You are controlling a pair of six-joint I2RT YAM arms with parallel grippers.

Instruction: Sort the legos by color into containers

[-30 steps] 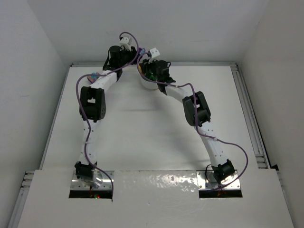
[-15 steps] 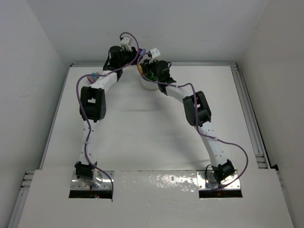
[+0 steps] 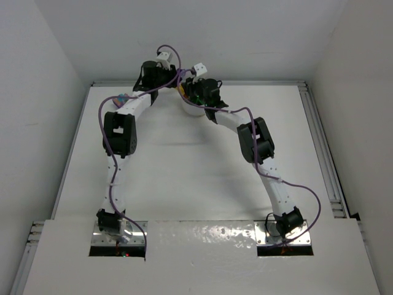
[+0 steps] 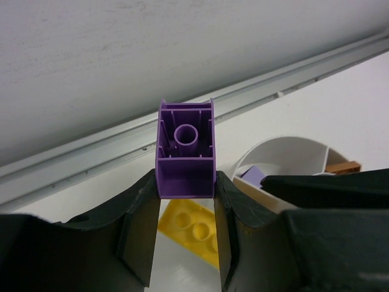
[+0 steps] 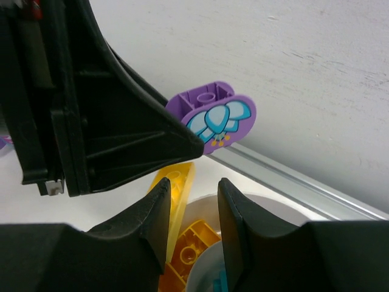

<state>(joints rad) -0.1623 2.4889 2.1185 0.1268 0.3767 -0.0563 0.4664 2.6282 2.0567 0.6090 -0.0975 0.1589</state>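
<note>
purple brick (image 4: 185, 152): moulded plastic, smooth, satin sheen. yellow brick (image 4: 193, 232): same plastic, glossier. left gripper (image 4: 185, 182) fingers (image 4: 138, 225): black plastic, matt. dish (image 4: 285, 152): white plastic, smooth, low gloss. rail (image 4: 91, 155): bare metal, brushed look. worktop (image 4: 352, 97): white, matt. purple round tile (image 5: 220, 118): plastic, printed face. slim yellow-orange piece (image 5: 175, 194): opaque plastic. wall (image 5: 304, 55): white, slightly rough.
</note>
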